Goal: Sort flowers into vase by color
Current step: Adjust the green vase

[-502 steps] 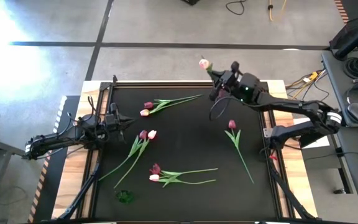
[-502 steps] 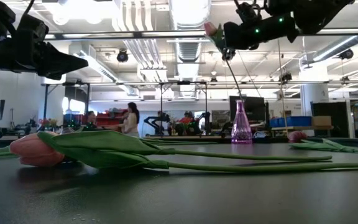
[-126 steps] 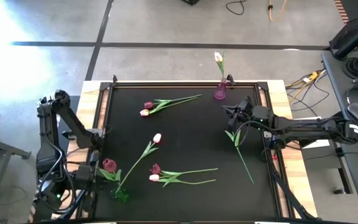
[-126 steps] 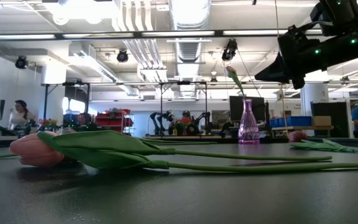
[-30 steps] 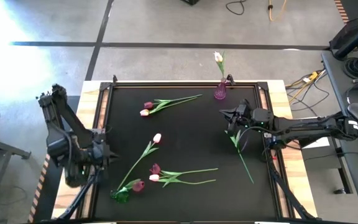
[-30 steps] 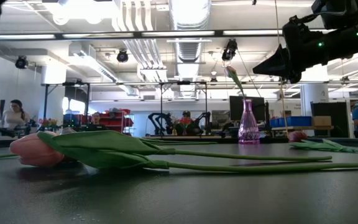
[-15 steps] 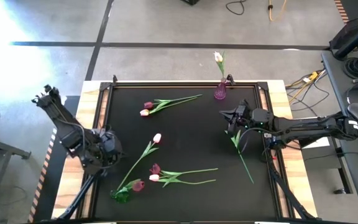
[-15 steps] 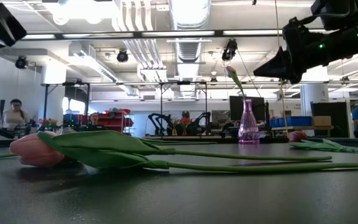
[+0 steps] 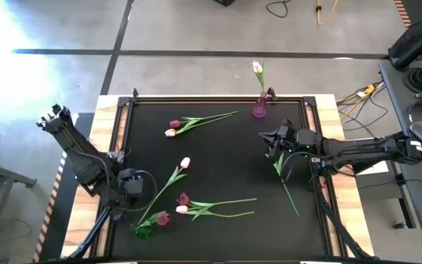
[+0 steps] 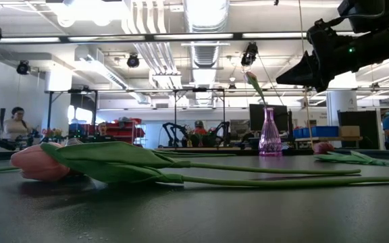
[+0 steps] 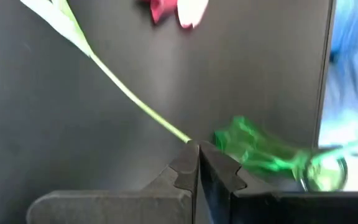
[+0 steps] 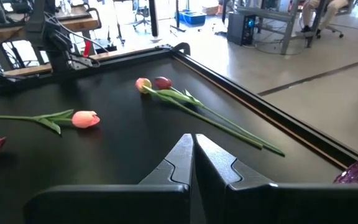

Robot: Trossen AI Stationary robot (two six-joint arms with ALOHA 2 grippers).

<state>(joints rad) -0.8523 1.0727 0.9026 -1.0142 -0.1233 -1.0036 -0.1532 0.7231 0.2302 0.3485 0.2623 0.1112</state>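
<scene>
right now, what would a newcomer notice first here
Probably the tulips scattered across the black table, most lying flat in pink and magenta pairs. At the far edge a pink vase holds a single pale tulip upright, and a green vase at the near left corner has a magenta tulip in it. The left gripper is near that green vase; the right gripper is above a lone tulip on the right.

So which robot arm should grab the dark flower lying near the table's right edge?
The right arm, probably. Its end effector, fingers closed and empty, hovers above that long-stemmed dark magenta tulip; the left end effector is across the table by the small green glass vase.
</scene>
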